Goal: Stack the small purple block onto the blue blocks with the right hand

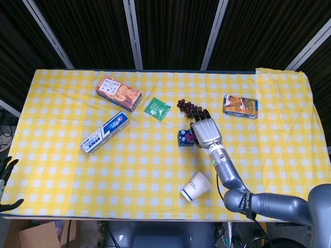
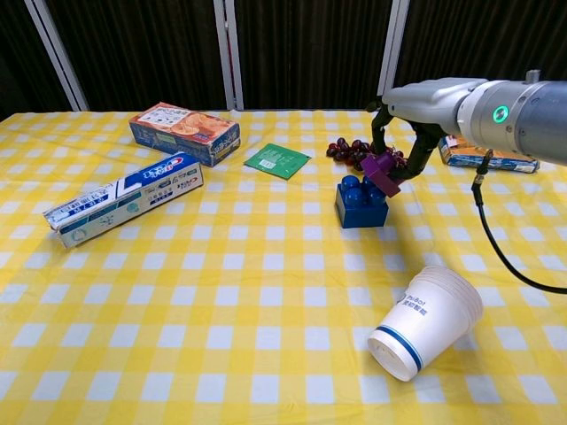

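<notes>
Right hand pinches small purple block, tilted, just over right edge of blue blocks, center-right of frame. Likely light, rigid, slick plastic; side grip suits. Grapes just behind; cup lower right, clear. Left hand idle, fingers apart.

Your right hand has a silver-grey metal back with dark fingers. Behind it your right arm is smooth grey, carrying a small green ring light, a black cable looping beneath it, and white lettering near the elbow. Your left hand shows dark fingers and a sliver of its silver-grey back.
</notes>
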Robot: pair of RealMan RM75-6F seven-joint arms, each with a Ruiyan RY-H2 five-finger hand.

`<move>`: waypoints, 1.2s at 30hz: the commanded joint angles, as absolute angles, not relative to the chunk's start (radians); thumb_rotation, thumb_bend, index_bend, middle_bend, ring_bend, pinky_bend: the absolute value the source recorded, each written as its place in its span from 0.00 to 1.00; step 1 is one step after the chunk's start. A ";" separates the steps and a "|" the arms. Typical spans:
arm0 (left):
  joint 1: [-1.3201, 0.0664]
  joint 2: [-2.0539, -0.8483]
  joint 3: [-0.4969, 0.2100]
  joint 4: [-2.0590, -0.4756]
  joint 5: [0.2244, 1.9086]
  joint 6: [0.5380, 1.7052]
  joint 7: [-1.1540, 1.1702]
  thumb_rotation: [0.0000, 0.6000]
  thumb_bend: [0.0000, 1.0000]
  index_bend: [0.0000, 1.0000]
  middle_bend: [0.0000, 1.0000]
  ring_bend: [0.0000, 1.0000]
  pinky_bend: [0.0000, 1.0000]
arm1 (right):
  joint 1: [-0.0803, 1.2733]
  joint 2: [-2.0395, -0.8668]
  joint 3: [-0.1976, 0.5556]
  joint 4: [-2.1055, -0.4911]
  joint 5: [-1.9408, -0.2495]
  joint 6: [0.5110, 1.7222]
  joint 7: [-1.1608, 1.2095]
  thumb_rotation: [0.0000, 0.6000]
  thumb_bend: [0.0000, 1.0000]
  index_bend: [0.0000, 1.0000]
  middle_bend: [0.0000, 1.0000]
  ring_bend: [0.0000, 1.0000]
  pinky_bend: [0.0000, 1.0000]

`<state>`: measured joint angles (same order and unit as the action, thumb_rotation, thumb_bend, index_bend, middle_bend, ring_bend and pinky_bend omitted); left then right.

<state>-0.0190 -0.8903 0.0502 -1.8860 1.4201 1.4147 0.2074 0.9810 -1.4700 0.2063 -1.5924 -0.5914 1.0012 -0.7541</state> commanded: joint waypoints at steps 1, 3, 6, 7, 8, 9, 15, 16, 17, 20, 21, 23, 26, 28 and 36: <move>-0.017 -0.888 0.050 -1.886 1.421 1.419 0.205 1.00 0.00 0.06 0.00 0.00 0.04 | 0.986 -1.477 0.203 -1.583 -0.594 0.997 -0.751 1.00 0.41 0.51 0.00 0.00 0.00; -0.015 -0.886 0.050 -1.886 1.421 1.423 0.201 1.00 0.00 0.06 0.00 0.00 0.04 | 0.987 -1.481 0.202 -1.575 -0.595 0.996 -0.746 1.00 0.41 0.51 0.00 0.00 0.00; -0.013 -0.885 0.049 -1.884 1.420 1.423 0.199 1.00 0.00 0.06 0.00 0.00 0.04 | 0.988 -1.485 0.199 -1.567 -0.595 0.993 -0.741 1.00 0.41 0.51 0.00 0.00 0.00; -0.013 -0.884 0.050 -1.883 1.420 1.423 0.198 1.00 0.00 0.06 0.00 0.00 0.04 | 0.988 -1.485 0.197 -1.565 -0.596 0.992 -0.740 1.00 0.41 0.51 0.00 0.00 0.00; -0.013 -0.884 0.050 -1.883 1.419 1.422 0.198 1.00 0.00 0.06 0.00 0.00 0.04 | 0.988 -1.487 0.195 -1.563 -0.597 0.991 -0.738 1.00 0.41 0.51 0.00 0.00 0.00; -0.013 -0.884 0.050 -1.883 1.420 1.422 0.199 1.00 0.00 0.06 0.00 0.00 0.04 | 0.989 -1.488 0.195 -1.562 -0.597 0.991 -0.737 1.00 0.41 0.51 0.00 0.00 0.00; -0.013 -0.884 0.051 -1.886 1.425 1.423 0.196 1.00 0.00 0.06 0.00 0.00 0.04 | 0.999 -1.509 0.189 -1.547 -0.593 0.984 -0.739 1.00 0.41 0.51 0.00 0.00 0.00; -0.013 -0.883 0.050 -1.886 1.425 1.423 0.194 1.00 0.00 0.06 0.00 0.00 0.04 | 1.001 -1.512 0.189 -1.545 -0.591 0.984 -0.740 1.00 0.41 0.51 0.00 0.00 0.00; -0.013 -0.882 0.050 -1.886 1.423 1.423 0.191 1.00 0.00 0.06 0.00 0.00 0.04 | 1.004 -1.517 0.189 -1.541 -0.589 0.983 -0.742 1.00 0.41 0.51 0.00 0.00 0.00; -0.014 -0.880 0.048 -1.883 1.420 1.420 0.182 1.00 0.00 0.06 0.00 0.00 0.04 | 1.012 -1.533 0.187 -1.530 -0.582 0.984 -0.750 1.00 0.41 0.51 0.00 0.00 0.00; -0.014 -0.880 0.048 -1.882 1.419 1.419 0.179 1.00 0.00 0.06 0.00 0.00 0.04 | 1.014 -1.537 0.187 -1.527 -0.580 0.985 -0.751 1.00 0.41 0.51 0.00 0.00 0.00; -0.016 -0.878 0.048 -1.880 1.421 1.416 0.171 1.00 0.00 0.07 0.00 0.00 0.04 | 1.020 -1.549 0.188 -1.518 -0.573 0.984 -0.755 1.00 0.41 0.51 0.00 0.00 0.00; -0.017 -0.876 0.047 -1.877 1.422 1.413 0.162 1.00 0.00 0.07 0.00 0.00 0.04 | 1.028 -1.564 0.187 -1.505 -0.562 0.983 -0.764 1.00 0.41 0.51 0.00 0.00 0.00; -0.017 -0.875 0.047 -1.876 1.421 1.412 0.158 1.00 0.00 0.07 0.00 0.00 0.04 | 1.032 -1.571 0.187 -1.500 -0.556 0.983 -0.768 1.00 0.41 0.51 0.00 0.00 0.00; -0.021 -0.876 0.047 -1.872 1.416 1.402 0.157 1.00 0.00 0.06 0.00 0.00 0.04 | 1.052 -1.599 0.190 -1.479 -0.529 0.984 -0.791 1.00 0.41 0.51 0.00 0.00 0.00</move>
